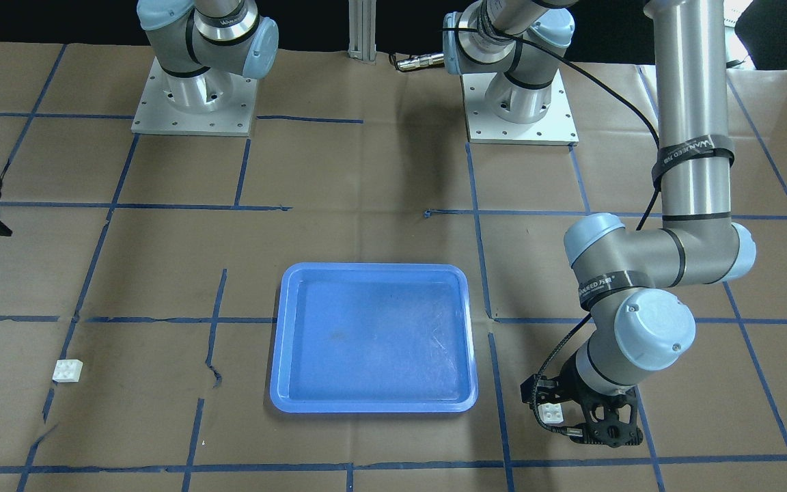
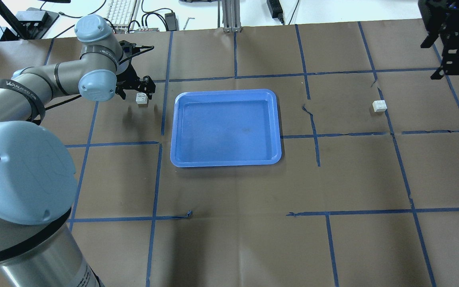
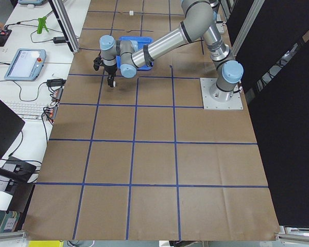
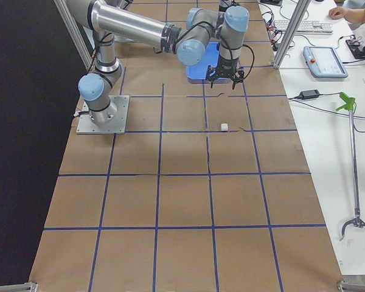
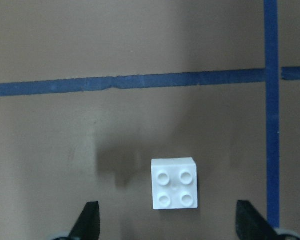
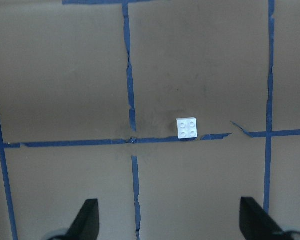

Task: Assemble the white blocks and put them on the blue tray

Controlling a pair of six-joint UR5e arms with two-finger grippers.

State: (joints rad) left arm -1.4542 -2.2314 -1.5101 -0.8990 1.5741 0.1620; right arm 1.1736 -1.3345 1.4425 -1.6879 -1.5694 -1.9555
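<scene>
One white block lies on the paper left of the blue tray. My left gripper is open just over this block. In the left wrist view the block sits studs up between the two spread fingertips, apart from both. It also shows in the front view by the gripper. The second white block lies far right of the tray. My right gripper is open and empty, high above it. The right wrist view shows this block small, on a tape line.
The tray holds nothing. The table is covered in brown paper with a blue tape grid, torn in places. The two arm bases stand at the robot's side. Keyboards and cables lie past the far edge.
</scene>
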